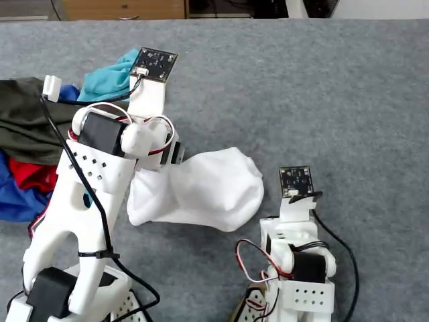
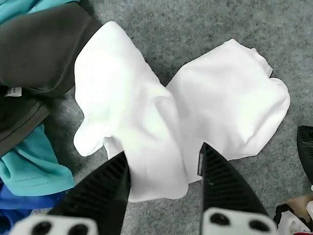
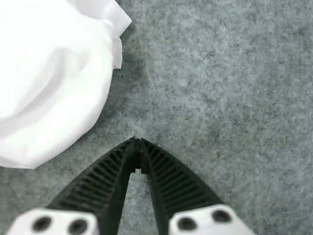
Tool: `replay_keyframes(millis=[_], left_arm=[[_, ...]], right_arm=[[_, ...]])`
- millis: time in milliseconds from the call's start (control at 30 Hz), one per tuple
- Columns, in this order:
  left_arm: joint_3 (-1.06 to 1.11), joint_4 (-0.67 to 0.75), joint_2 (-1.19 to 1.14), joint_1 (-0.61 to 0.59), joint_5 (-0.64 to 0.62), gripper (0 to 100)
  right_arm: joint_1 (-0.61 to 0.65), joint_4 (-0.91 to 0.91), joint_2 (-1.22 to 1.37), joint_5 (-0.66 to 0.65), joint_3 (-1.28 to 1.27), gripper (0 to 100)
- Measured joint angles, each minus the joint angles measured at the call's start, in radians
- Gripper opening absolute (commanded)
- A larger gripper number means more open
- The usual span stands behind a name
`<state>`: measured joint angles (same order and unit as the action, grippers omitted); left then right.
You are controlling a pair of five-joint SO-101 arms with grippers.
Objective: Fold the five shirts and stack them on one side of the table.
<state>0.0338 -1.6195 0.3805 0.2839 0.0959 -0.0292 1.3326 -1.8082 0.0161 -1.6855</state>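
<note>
Left gripper [image 2: 162, 149] hangs, fingers spread, over the crumpled white shirt [image 1: 201, 188] mid-table. Right gripper [image 3: 137, 141], fingers pressed together, sits just right of it. I risk pinching bunched layers and dragging them into the left shirt pile [image 1: 27, 134].

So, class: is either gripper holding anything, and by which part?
Nothing is held. The left gripper is open over the white shirt; the right gripper is shut, empty, beside it.

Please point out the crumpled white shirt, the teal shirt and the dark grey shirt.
Crumpled white shirt [image 1: 201, 191]: high view, middle of its bunched body.
Teal shirt [image 1: 107, 82]: high view, its exposed fold.
Dark grey shirt [image 2: 44, 49]: left wrist view, its smooth broad panel.
</note>
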Motion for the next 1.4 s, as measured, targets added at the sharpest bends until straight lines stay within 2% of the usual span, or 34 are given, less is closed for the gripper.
replay_keyframes(millis=[567,867,1400], left_arm=[[-0.025,-0.055,0.017,0.0,0.0,20],[-0.009,-0.057,0.117,-0.006,0.0,20],[0.017,-0.057,0.12,-0.006,0.0,20]], right_arm=[[0.0,0.0,0.0,0.0,0.0,0.4],[0.0,0.0,0.0,0.0,0.0,0.4],[0.0,0.0,0.0,0.0,0.0,0.4]])
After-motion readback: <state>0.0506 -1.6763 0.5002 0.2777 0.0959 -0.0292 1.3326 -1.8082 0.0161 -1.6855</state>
